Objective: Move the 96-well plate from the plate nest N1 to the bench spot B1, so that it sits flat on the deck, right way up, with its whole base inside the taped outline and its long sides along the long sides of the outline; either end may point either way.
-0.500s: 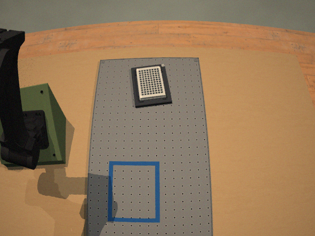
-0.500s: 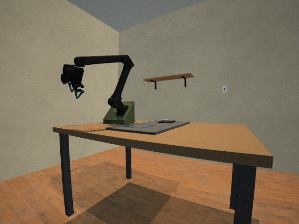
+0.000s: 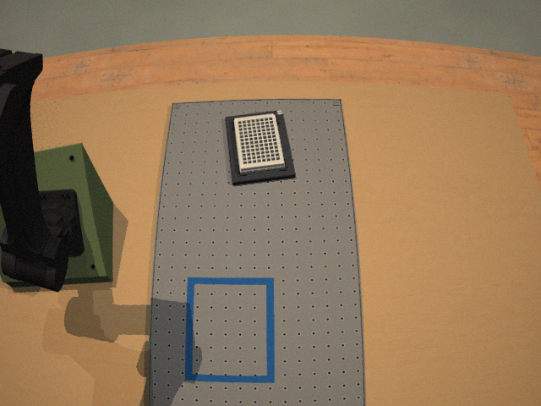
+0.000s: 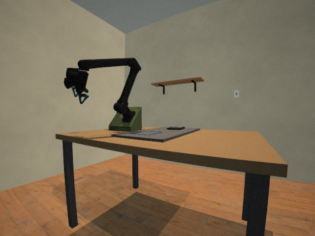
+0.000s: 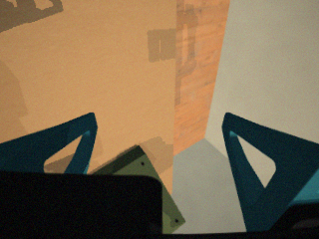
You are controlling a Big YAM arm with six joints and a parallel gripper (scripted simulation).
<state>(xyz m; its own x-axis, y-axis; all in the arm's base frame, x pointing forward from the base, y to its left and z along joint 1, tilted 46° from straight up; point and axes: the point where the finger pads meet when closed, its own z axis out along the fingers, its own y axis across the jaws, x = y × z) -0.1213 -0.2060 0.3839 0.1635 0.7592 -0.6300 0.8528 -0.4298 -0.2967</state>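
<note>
Plate [image 3: 259, 142], white gridded plastic, sits square in its black nest [image 3: 262, 174] toward the worktop's [image 3: 436, 218] far edge, so the teal-fingered end effector [image 4: 79, 95], spread wide and empty high beyond the near-left corner, should swing over and straddle its long sides squarely.

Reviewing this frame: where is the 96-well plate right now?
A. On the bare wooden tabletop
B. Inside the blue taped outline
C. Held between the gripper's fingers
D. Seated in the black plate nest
D. The top view shows the 96-well plate sitting in the black plate nest, well apart from the blue taped outline, while the gripper hangs open and high off the table.
</note>
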